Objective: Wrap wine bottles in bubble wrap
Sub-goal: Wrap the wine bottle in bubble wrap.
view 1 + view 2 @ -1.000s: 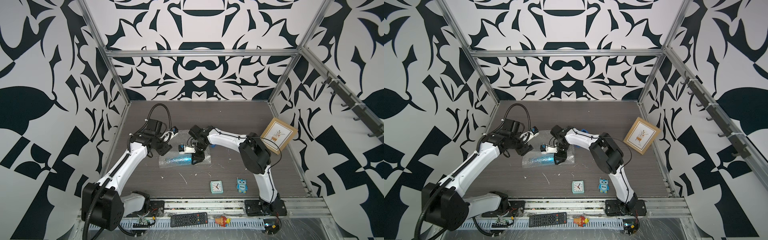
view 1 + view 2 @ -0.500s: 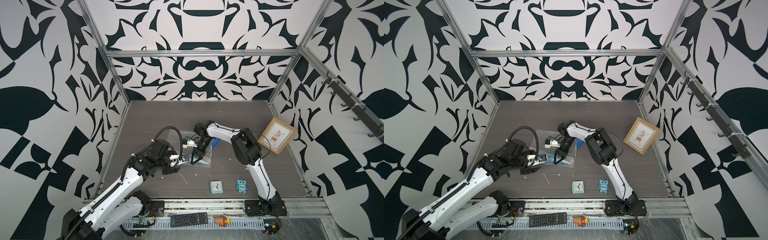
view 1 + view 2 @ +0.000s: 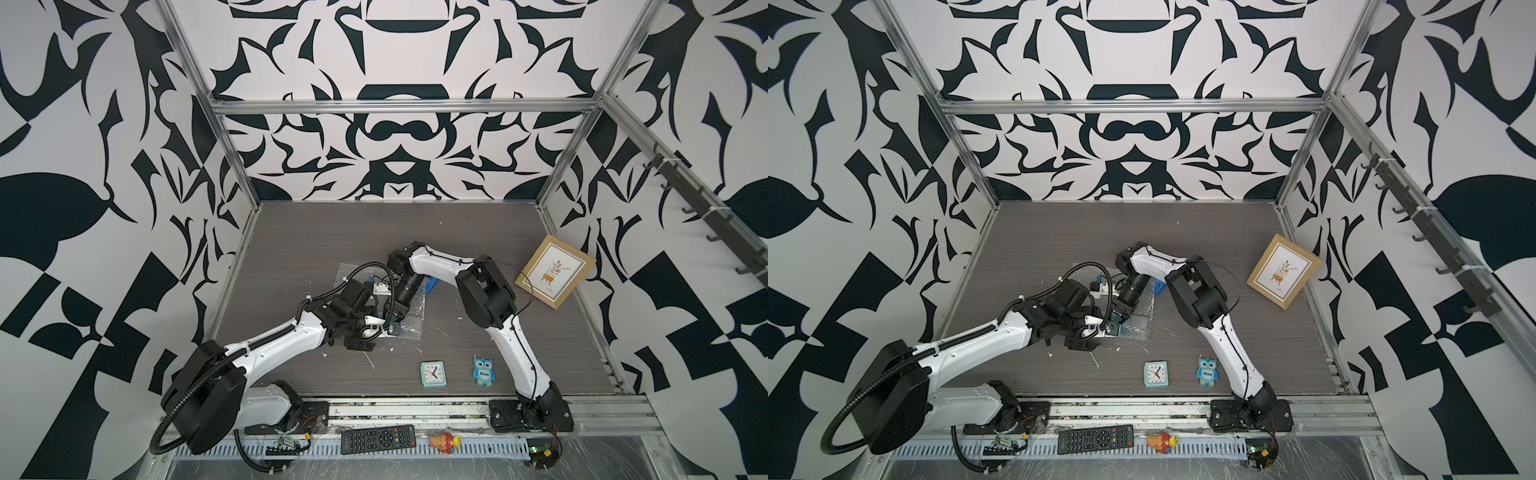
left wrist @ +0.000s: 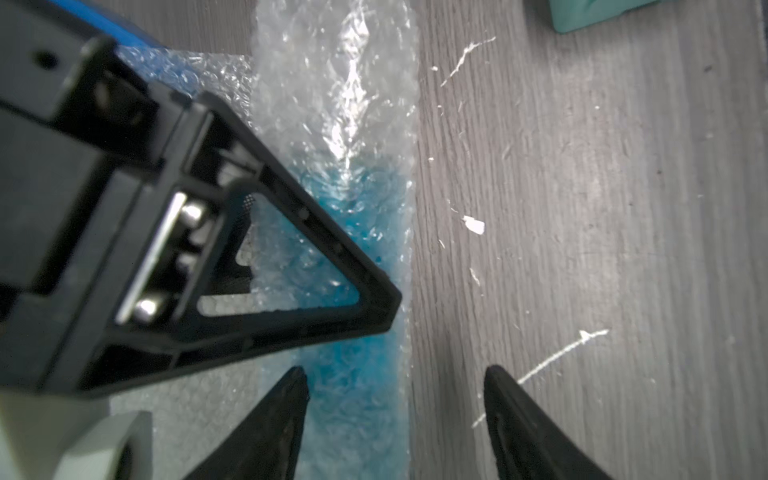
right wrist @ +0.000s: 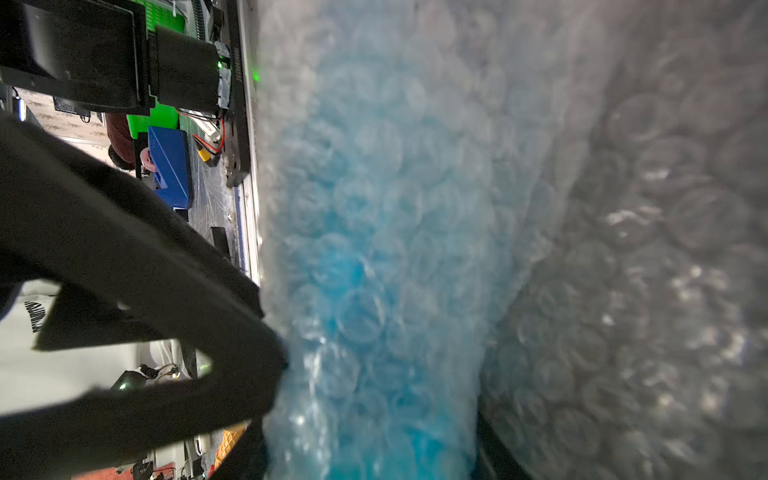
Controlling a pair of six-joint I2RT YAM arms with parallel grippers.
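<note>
In the right pincer [image 5: 378,390], wine bottle [image 4: 353,395] inside bubble wrap [image 4: 332,83]

Word "One" in dark letters on the belly of the blue owl figure [image 3: 484,371], just beside the small clock [image 3: 433,374], clock numbers and remote control [image 3: 378,439] buttons too small to read.

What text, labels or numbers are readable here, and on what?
"One": on the owl's belly.
Clock numerals, remote keys, framed print: too small to read.
Black lettering on a white arm part, right wrist view: cut off and blurred.
</note>
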